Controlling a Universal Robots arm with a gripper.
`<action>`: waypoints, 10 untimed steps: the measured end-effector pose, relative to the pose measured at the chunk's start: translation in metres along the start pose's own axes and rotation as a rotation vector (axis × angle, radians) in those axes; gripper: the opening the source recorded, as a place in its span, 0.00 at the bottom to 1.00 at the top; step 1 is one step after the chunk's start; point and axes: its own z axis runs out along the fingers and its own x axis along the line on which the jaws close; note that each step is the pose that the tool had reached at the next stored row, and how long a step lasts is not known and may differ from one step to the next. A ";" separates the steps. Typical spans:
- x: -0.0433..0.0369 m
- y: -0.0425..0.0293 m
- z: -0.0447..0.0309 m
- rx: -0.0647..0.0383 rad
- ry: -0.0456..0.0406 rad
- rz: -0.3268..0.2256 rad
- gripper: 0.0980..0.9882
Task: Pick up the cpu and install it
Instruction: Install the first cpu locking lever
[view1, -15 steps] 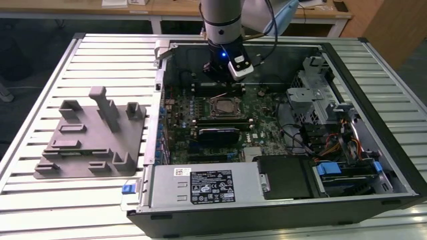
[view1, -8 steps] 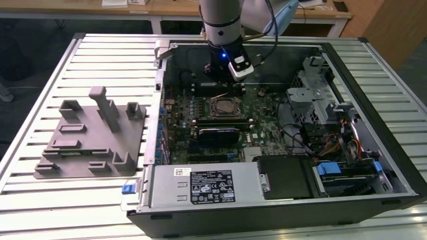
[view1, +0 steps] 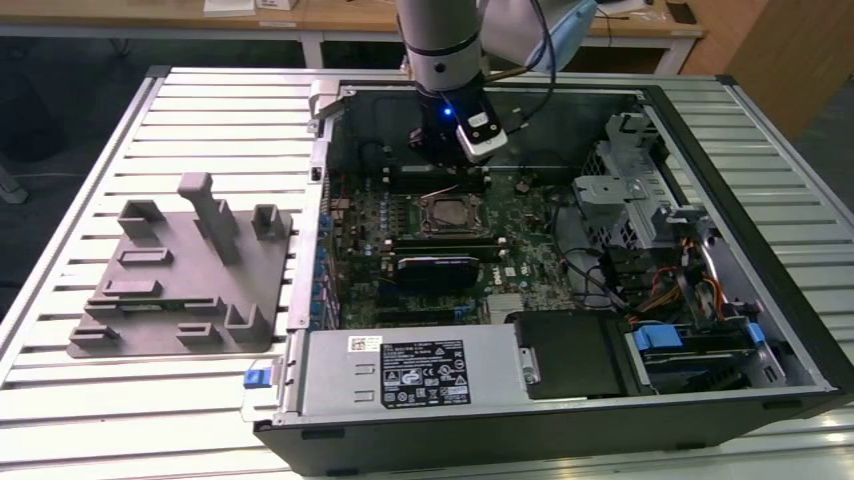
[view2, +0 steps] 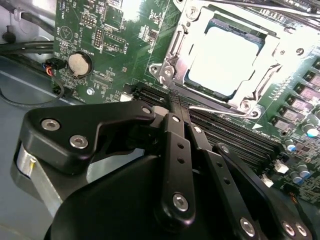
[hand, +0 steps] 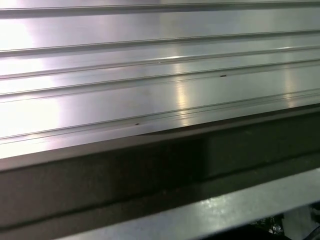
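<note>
The cpu (view2: 225, 59) lies flat in the motherboard socket, its bright silver-white top framed by the metal socket frame (view2: 172, 47). In the exterior view the cpu (view1: 449, 213) sits mid-board inside the open computer case. My gripper (view2: 176, 102) hangs just beside the socket, over the memory slots, with its black fingers (view2: 178, 147) pressed together and nothing between them. In the exterior view the gripper (view1: 458, 172) is a little beyond the socket, low inside the case.
A grey holder tray (view1: 180, 285) with upright posts stands on the slatted table at the exterior view's left. The case holds a power supply (view1: 414, 375) in front, a drive cage (view1: 641, 180) and cables on the right. The slatted table top (hand: 150, 75) and a dark case edge (hand: 150, 175) appear in the first wrist view.
</note>
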 end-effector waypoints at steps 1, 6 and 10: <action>0.0012 -0.0002 -0.0002 0.000 -0.0010 0.000 0.01; 0.0067 -0.0013 0.0006 -0.002 -0.0104 0.000 0.01; 0.0097 -0.0020 0.0035 -0.005 -0.0200 0.000 0.01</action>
